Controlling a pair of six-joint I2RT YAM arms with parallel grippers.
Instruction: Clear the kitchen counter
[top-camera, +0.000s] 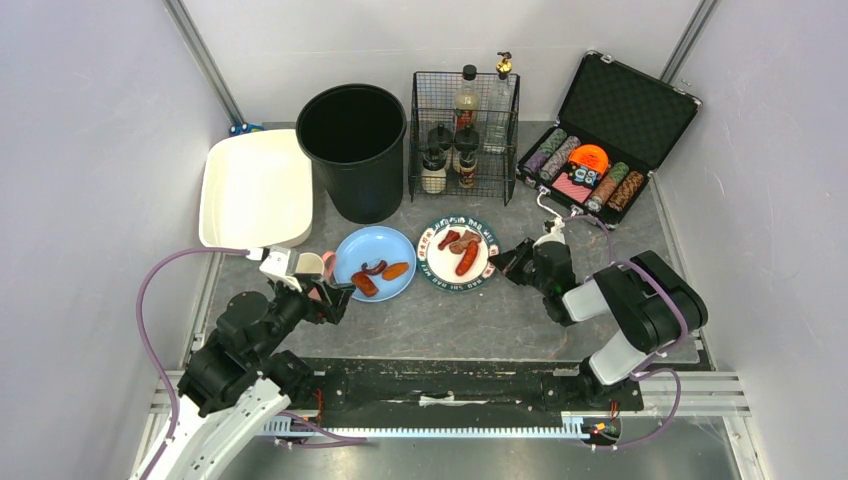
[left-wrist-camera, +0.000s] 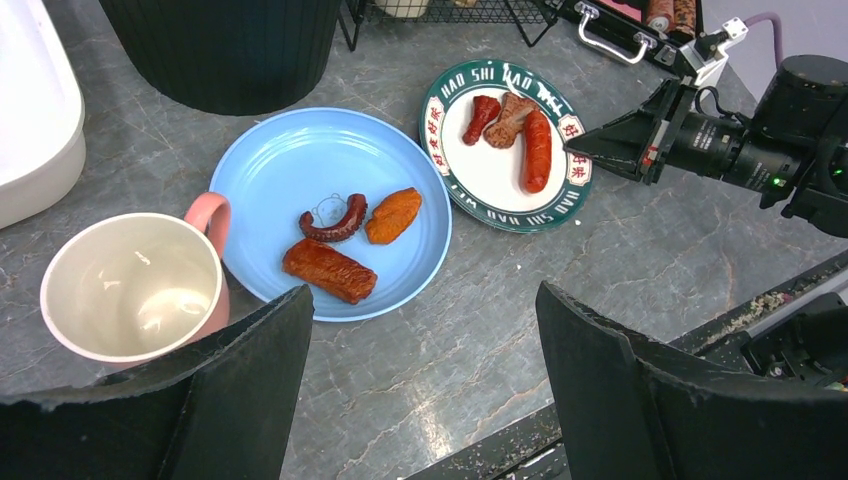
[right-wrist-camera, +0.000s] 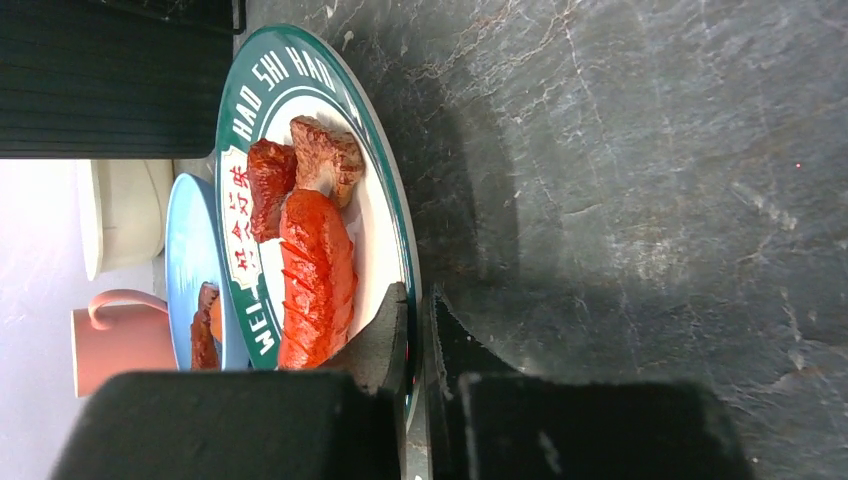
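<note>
The right gripper (right-wrist-camera: 418, 305) was clenched on the edge of the green-rimmed plate (right-wrist-camera: 300, 62), the rim pinched between its nearly closed jaws. A scored red sausage (right-wrist-camera: 318, 280) lay loose just beside the fingers, with two darker meat pieces beyond it. With so narrow a hold at one edge, the lift would probably go best slow and level, or the food might roll off.

The plate sat on the kitchen counter (top-camera: 470, 315), the dark stone surface under everything. Its bare stretch ran from the plates toward the arm bases, likely the freest path. Behind the plate stood the wire rack (top-camera: 465, 130), with the black bin (top-camera: 355, 140) to the left and the open poker-chip case (top-camera: 620, 110) to the right.

The blue plate (left-wrist-camera: 300, 165) lay just beside the green-rimmed one. The left gripper (left-wrist-camera: 422, 300) hung over it, released and wide, with the pink mug (left-wrist-camera: 130, 290) close by one finger.
</note>
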